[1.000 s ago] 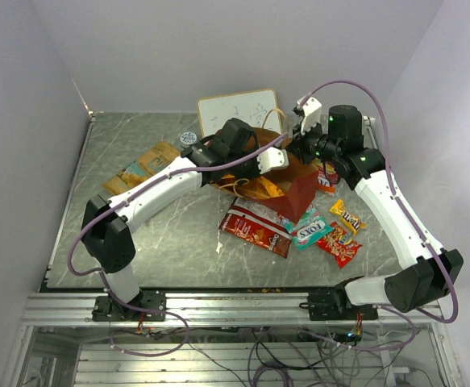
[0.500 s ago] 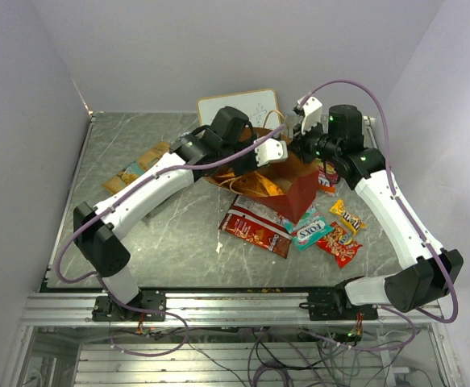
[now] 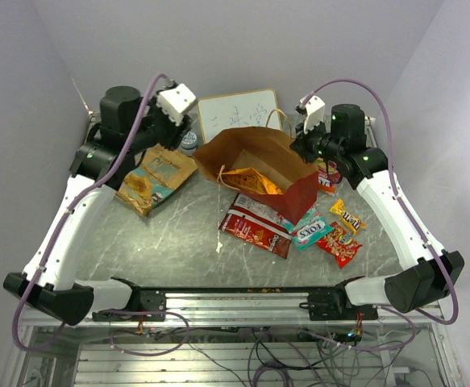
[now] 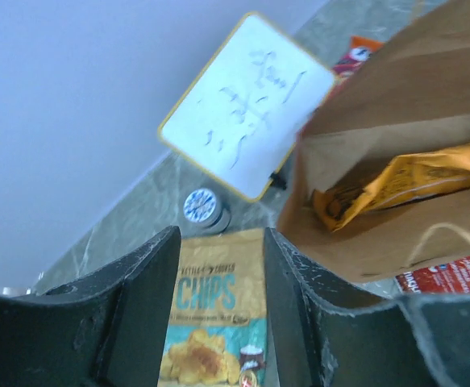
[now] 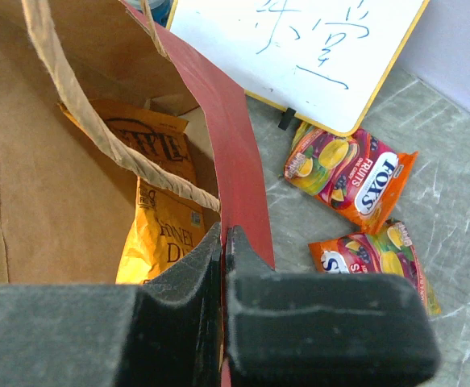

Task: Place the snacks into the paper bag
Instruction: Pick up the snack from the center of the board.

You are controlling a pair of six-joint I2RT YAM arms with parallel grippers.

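The paper bag point(image 3: 299, 196), red outside and brown inside, lies open at mid-table. My right gripper point(image 3: 301, 150) is shut on its red rim point(image 5: 243, 161), with the jaws point(image 5: 224, 242) pinching the paper. A yellow-orange packet point(image 3: 256, 182) lies inside the bag and also shows in the left wrist view point(image 4: 404, 181) and the right wrist view point(image 5: 158, 218). My left gripper point(image 3: 170, 129) is open and empty point(image 4: 220, 242), above a tan and teal chips bag point(image 3: 155, 176) point(image 4: 214, 322). A long red chip bag point(image 3: 255, 228), a teal packet point(image 3: 311, 230), a yellow packet point(image 3: 347, 216) and a red-orange packet point(image 3: 339, 244) lie in front of the bag.
A whiteboard point(image 3: 236, 113) leans at the back wall. A round blue-white tin point(image 3: 189, 141) point(image 4: 202, 205) sits beside it. Two fruit-candy packets point(image 5: 351, 169) point(image 5: 376, 258) lie right of the bag, under my right arm. Walls close in on three sides.
My left arm has pulled out of the bag and swung back to the far left, over the tan chips bag. The yellow-orange packet now lies in the bag. The right gripper has not moved.
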